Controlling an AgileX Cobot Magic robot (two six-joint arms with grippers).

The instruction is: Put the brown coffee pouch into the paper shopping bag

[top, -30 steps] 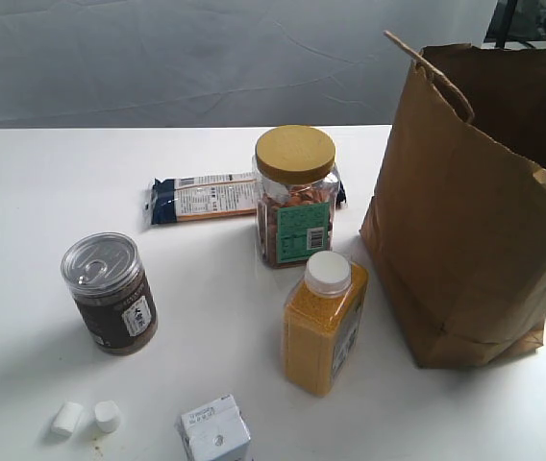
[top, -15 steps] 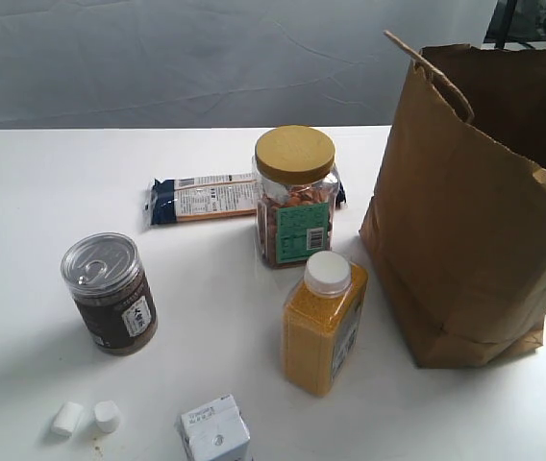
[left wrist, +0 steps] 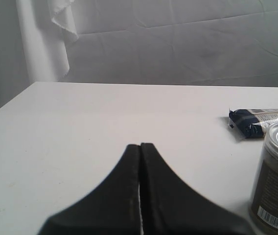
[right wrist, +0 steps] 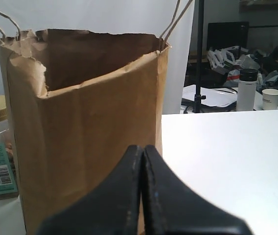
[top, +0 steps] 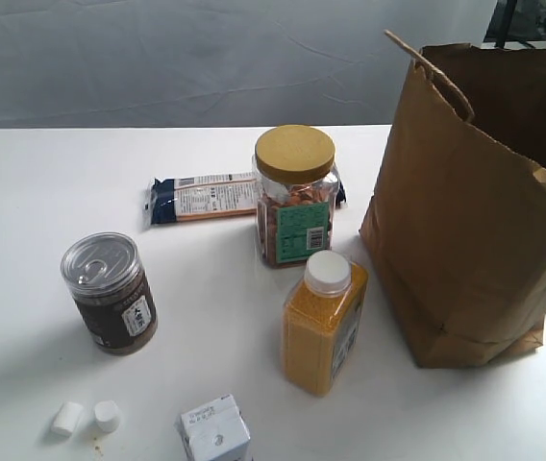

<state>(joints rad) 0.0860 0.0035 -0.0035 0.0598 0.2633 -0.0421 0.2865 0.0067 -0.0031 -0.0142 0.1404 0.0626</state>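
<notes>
Nothing has shifted: left gripper [left wrist: 140, 147] and right gripper [right wrist: 143, 148] pinch shut, empty; pouch in view behind the jar, outside the tall brown paper shopping bag [top: 475, 221].

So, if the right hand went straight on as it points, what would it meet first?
Likely the paper bag, its side wall straight ahead of the shut right hand; the gap is unclear.
</notes>
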